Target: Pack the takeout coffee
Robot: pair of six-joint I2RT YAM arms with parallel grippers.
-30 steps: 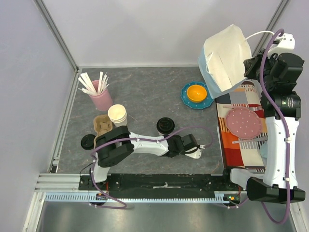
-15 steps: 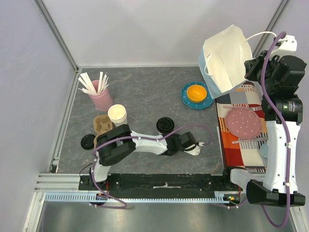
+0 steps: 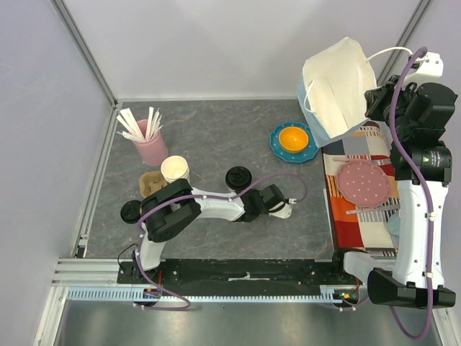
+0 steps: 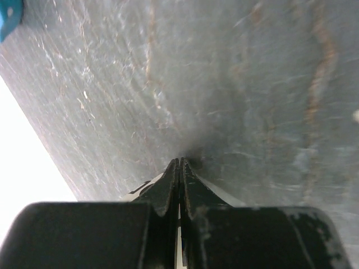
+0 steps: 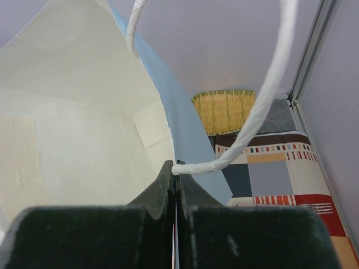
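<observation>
The takeout coffee (image 3: 238, 177), a white cup under a black lid, stands upright mid-table. My left gripper (image 3: 287, 210) lies low over the grey tabletop to its right and nearer me, up against it, jaws pressed together with nothing between them (image 4: 180, 163). The cup's white side shows at the lower left of the left wrist view. At the back right, a white and light-blue paper bag (image 3: 335, 83) hangs mouth-open above the table. My right gripper (image 3: 369, 99) is shut on its upper edge (image 5: 177, 167), beside the white cord handle (image 5: 263, 101).
A pink cup of white sticks (image 3: 149, 146), stacked lidless cups (image 3: 175, 170), a cardboard cup carrier (image 3: 150, 184) and a loose black lid (image 3: 131, 211) sit at the left. An orange bowl on a blue plate (image 3: 294, 141) is by the bag. A patterned cloth (image 3: 346, 209) holds a pink plate (image 3: 364, 182).
My left gripper has swung back and to the left across the table. The takeout coffee now stands slightly farther left and back. The right arm and bag have hardly moved.
</observation>
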